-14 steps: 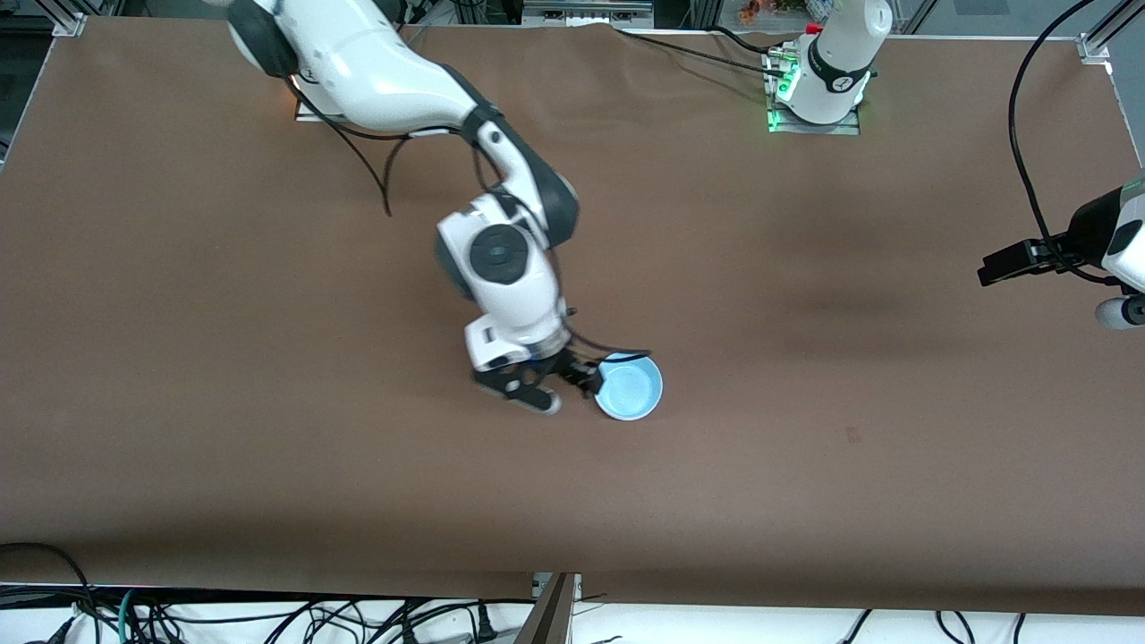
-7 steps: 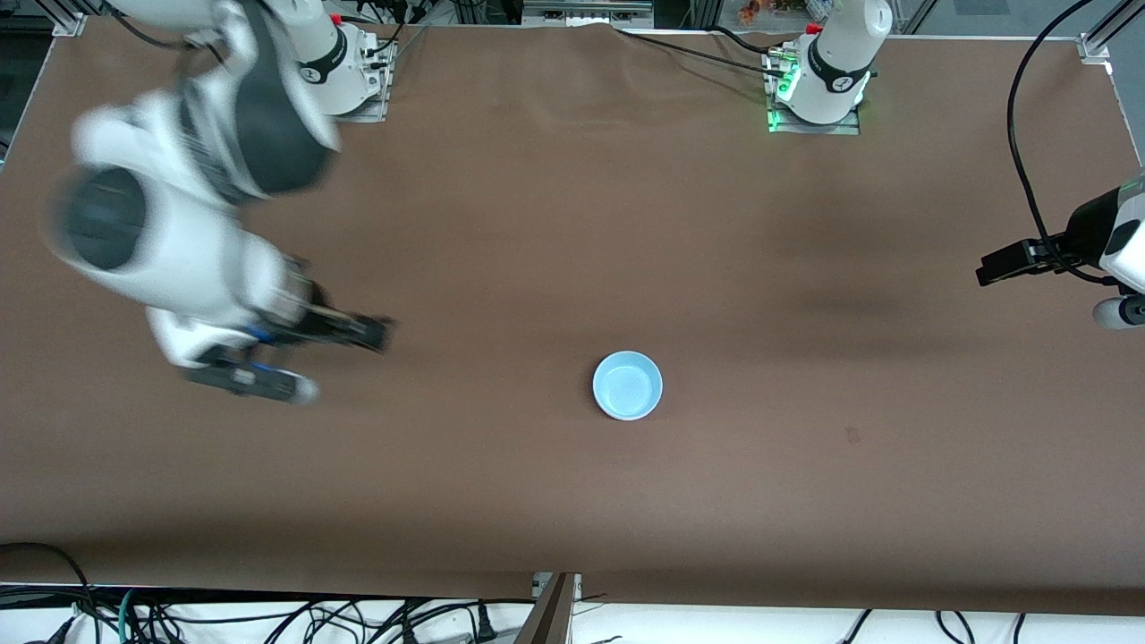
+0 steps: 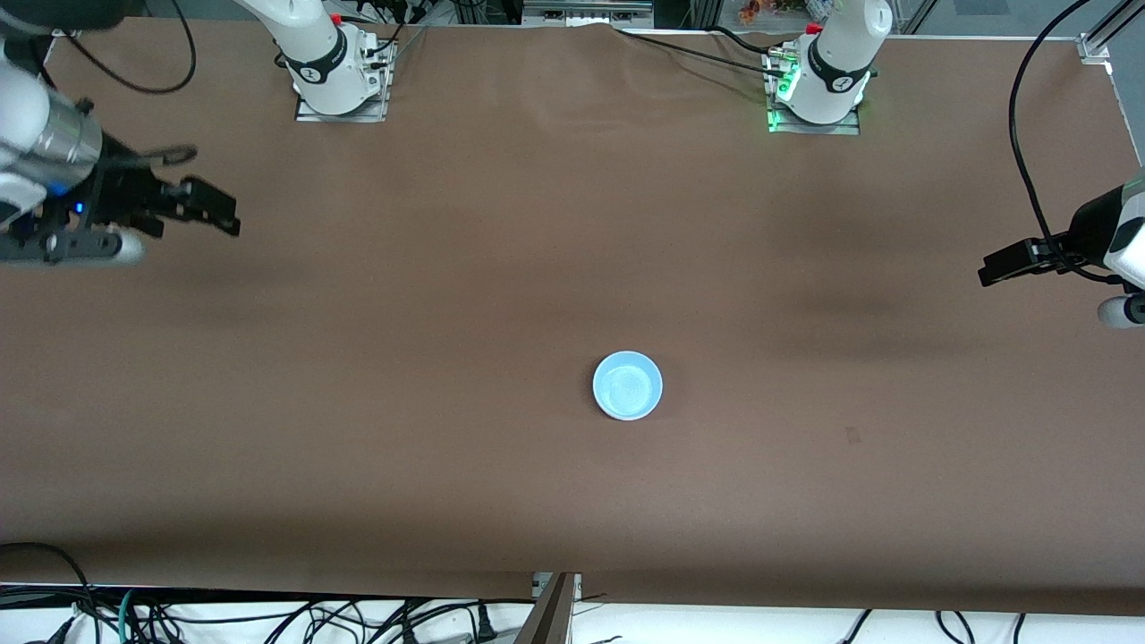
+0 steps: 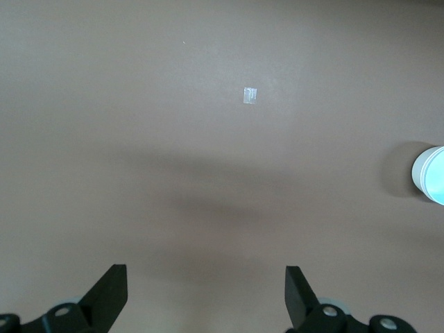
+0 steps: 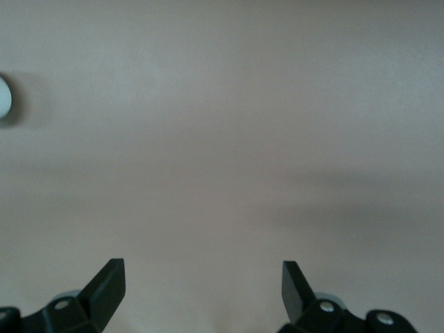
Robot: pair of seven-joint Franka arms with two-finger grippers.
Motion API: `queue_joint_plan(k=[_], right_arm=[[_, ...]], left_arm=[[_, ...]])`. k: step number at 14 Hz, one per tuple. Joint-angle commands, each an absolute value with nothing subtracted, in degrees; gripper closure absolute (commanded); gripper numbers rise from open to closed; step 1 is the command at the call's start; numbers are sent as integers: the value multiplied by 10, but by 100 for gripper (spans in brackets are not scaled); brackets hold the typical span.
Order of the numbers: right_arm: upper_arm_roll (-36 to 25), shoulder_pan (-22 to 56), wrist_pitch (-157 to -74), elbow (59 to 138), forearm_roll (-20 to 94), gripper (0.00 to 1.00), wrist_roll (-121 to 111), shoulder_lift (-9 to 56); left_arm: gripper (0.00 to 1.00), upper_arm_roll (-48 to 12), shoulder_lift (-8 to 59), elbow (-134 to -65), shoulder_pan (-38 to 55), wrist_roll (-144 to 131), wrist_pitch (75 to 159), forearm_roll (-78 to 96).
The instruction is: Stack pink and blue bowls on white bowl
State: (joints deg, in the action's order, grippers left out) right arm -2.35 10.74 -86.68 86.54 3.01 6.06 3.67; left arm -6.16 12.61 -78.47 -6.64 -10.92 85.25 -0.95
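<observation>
The light blue bowl (image 3: 627, 385) sits upright on the brown table, near the middle, with nothing touching it. It also shows at the edge of the left wrist view (image 4: 431, 175) and of the right wrist view (image 5: 3, 99). No pink bowl or white bowl shows on its own in any view; I cannot tell what lies under the blue bowl. My right gripper (image 3: 89, 243) is open and empty over the right arm's end of the table (image 5: 203, 291). My left gripper (image 3: 1123, 311) is open and empty over the left arm's end (image 4: 206, 295), where it waits.
A small piece of tape (image 3: 852, 435) lies on the table cloth toward the left arm's end, also seen in the left wrist view (image 4: 250, 95). Cables hang along the table edge nearest the front camera.
My right gripper was beside the blue bowl's rim; it has swung away, empty, to the right arm's end of the table. The bowl stayed put. The left arm has not moved.
</observation>
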Motion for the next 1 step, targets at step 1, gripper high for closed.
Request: queue_joint_plan(k=[1], right_arm=[[-21,109,-892,910,18,0,31,3]], left_arm=[[0,-61,127,-776,-63,-99,849,-12]])
